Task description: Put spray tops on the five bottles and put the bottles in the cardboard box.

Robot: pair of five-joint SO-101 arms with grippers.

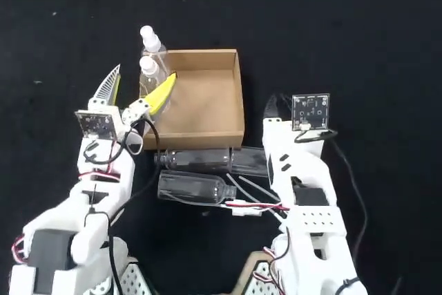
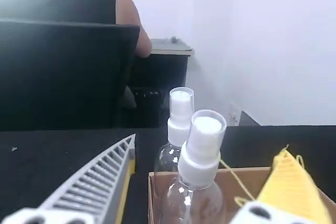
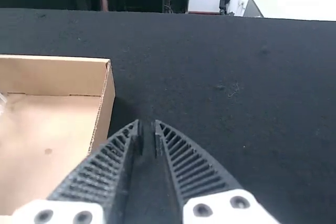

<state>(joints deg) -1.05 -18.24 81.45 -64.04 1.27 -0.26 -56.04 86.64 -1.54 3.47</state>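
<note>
Mid-tabletop (image 1: 359, 46), the left gripper (image 1: 143, 74) hung w/ jaws spread wide around a topped bottle (image 2: 198, 156) at the far-left corner of the cardboard box (image 1: 207, 112). Its yellow finger (image 1: 162, 93) was inside the box and its white finger (image 1: 107, 84) outside the left wall, neither visibly touching the bottle. A second topped bottle (image 1: 149, 41) stood just beyond the first, toward the tabletop's far edge; whether it was in the box or just outside couldn't be told. Three more clear bottles (image 1: 193, 188) lay on their sides btwn the box and the tabletop's near edge, apparently w/o tops. The right gripper (image 3: 147, 125), pinched closed on nothing, sat by the box's right wall. This looked like the placing step. A clean release probably meant keeping the jaws wide and backing off straight, since a sideways drift risked the yellow finger clipping the spray top (image 2: 205, 129) and tipping both bottles. Approx. two of five looked topped.
</note>
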